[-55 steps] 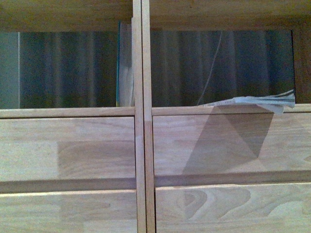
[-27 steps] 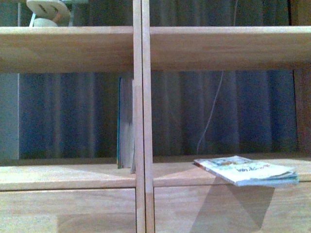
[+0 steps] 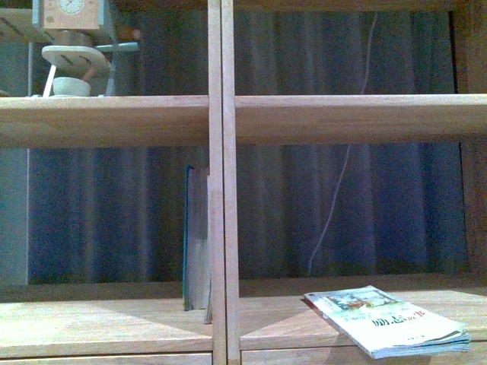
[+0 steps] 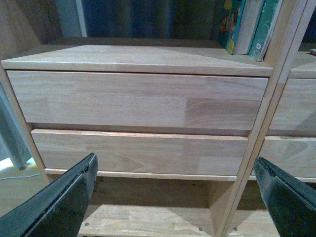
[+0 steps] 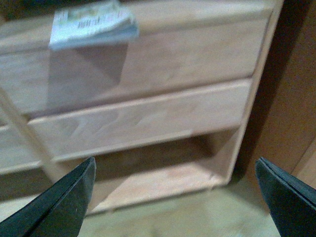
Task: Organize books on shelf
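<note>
Since paperback [image 3: 388, 321] lies flat in right compartment of shelf [image 3: 342, 118], corner overhanging front edge, careless nudge could tip it off. Teal book [image 3: 188, 236] upright against divider [image 3: 224, 228]. Left gripper [image 4: 174, 158], right gripper [image 5: 174, 159] spread wide, empty, low by drawers [image 4: 138, 98].

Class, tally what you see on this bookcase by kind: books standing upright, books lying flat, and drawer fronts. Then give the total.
Upright books: 2
Flat book: 1
Drawer fronts: 4
Total: 7
</note>
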Tool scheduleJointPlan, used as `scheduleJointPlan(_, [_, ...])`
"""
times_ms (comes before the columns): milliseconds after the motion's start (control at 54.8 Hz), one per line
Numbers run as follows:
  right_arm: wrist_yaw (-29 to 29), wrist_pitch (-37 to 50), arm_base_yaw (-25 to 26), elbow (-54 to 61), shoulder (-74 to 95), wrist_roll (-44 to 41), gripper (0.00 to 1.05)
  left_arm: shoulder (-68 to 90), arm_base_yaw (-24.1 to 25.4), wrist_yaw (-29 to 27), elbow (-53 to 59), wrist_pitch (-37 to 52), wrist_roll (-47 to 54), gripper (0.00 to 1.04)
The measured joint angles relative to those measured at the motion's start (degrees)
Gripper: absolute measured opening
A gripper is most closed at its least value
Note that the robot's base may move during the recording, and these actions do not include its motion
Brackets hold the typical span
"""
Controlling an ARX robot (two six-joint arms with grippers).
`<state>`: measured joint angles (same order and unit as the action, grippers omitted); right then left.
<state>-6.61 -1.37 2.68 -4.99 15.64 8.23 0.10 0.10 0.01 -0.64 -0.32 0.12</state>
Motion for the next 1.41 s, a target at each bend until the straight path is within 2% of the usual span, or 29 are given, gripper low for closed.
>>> scheduleJointPlan(55, [7.23,-2.86,3.15,-2.69,6.38,6.64,0.98,0.0,0.0,-0.02,0.0,0.0,0.0,0.97])
scheduleJointPlan(91, [14.29,-2.99,5.11,-4.7,11.72,13.75,0.98,0.0,0.0,-0.02,0.0,0.0,0.0,0.97])
scheduleJointPlan(146, [20.31,-1.77,6.03,-7.06,17.62,21.4,0.98,0.0,0.0,-0.02,0.0,0.0,0.0,0.97])
scheduleJointPlan(219, [23.87,1.01,5.16,-10.25,25.59,30.8,0.98,0.0,0.0,0.0,0.0,0.0,0.0,0.97])
scheduleJointPlan(347, [22.27,8.04,0.28,-15.67,37.92,40.74,0.98,0.0,0.0,-0.02,0.0,0.0,0.0,0.97])
scheduleJointPlan(803, [15.54,18.27,-11.89,-32.33,62.93,57.94,0.98,0.0,0.0,-0.02,0.0,0.0,0.0,0.97])
scheduleJointPlan(1004, [14.05,19.61,-13.42,-41.92,71.78,64.08,0.98,0.0,0.0,-0.02,0.0,0.0,0.0,0.97])
scheduleJointPlan(1405, [9.73,20.76,-13.0,-53.13,82.99,63.71,0.98,0.0,0.0,-0.02,0.0,0.0,0.0,0.97])
